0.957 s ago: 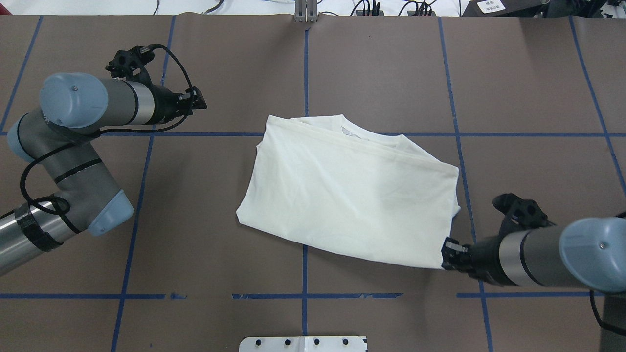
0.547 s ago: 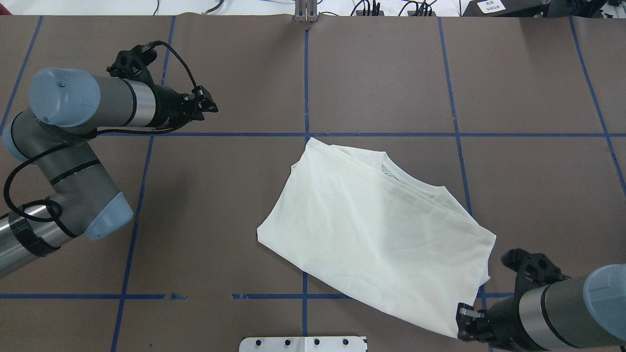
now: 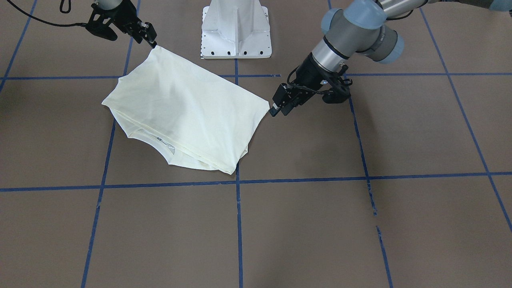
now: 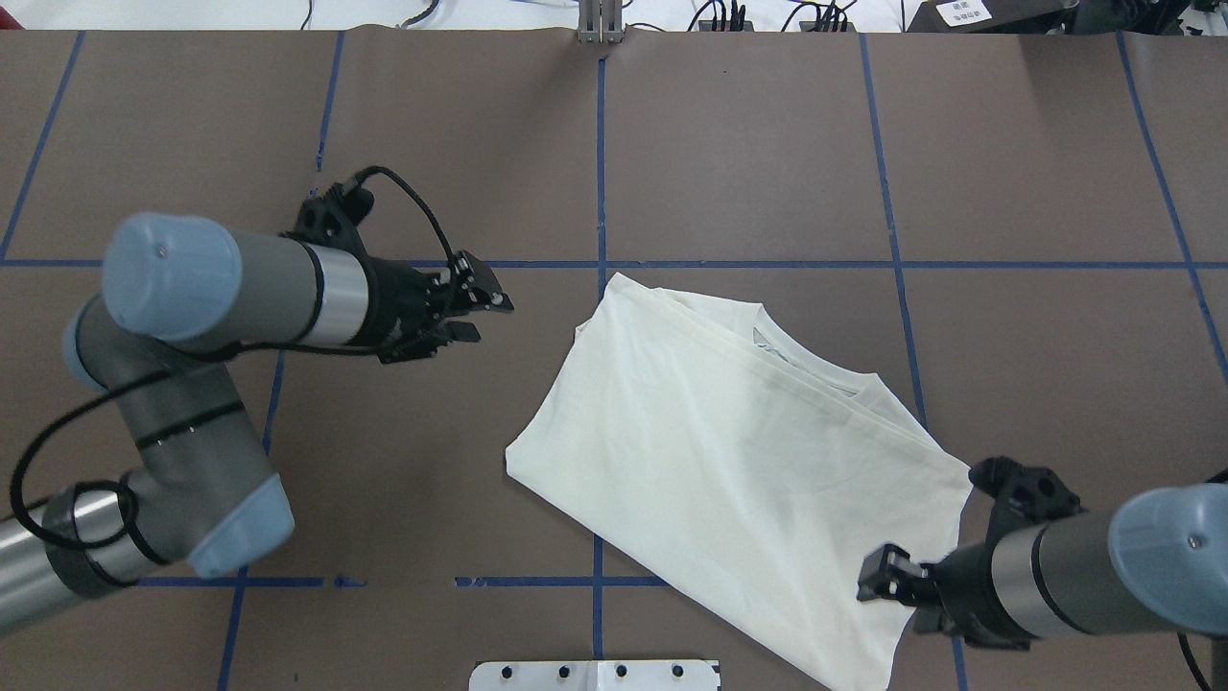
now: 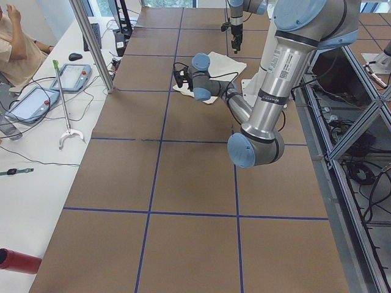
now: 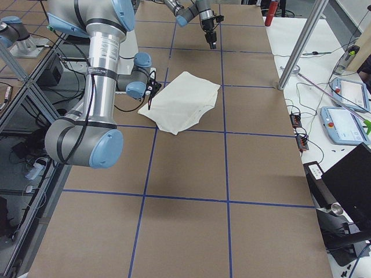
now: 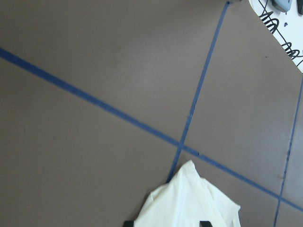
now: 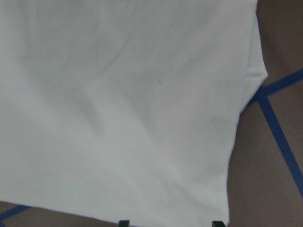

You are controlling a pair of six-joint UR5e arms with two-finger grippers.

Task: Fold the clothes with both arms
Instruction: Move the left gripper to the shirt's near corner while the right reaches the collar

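The cream shirt [image 4: 729, 461] lies folded and slanted on the brown table, plain side up, collar [image 4: 806, 360] toward the far right. My right gripper [image 4: 871, 582] hovers over its near corner, fingers apart; the right wrist view is filled by the cloth [image 8: 118, 104] with nothing pinched. In the front view that gripper [image 3: 152, 40] sits right at the corner tip. My left gripper [image 4: 489, 315] is open, raised left of the shirt. The front view puts it [image 3: 275, 110] beside the shirt's [image 3: 184, 108] side corner. The left wrist view shows a shirt corner [image 7: 189, 203] below its fingers.
The white pedestal base [image 3: 236, 28] stands to the side of the shirt's near corner. Blue tape lines [image 4: 600, 144] grid the table. A side table with tablets [image 5: 70, 76], a metal post [image 5: 91, 43] and a seated person [image 5: 18, 49] lies beyond the far edge.
The right gripper dragged the shirt toward the robot and to the right, then let go and rose over the corner. The left arm swung in toward the shirt's left side.
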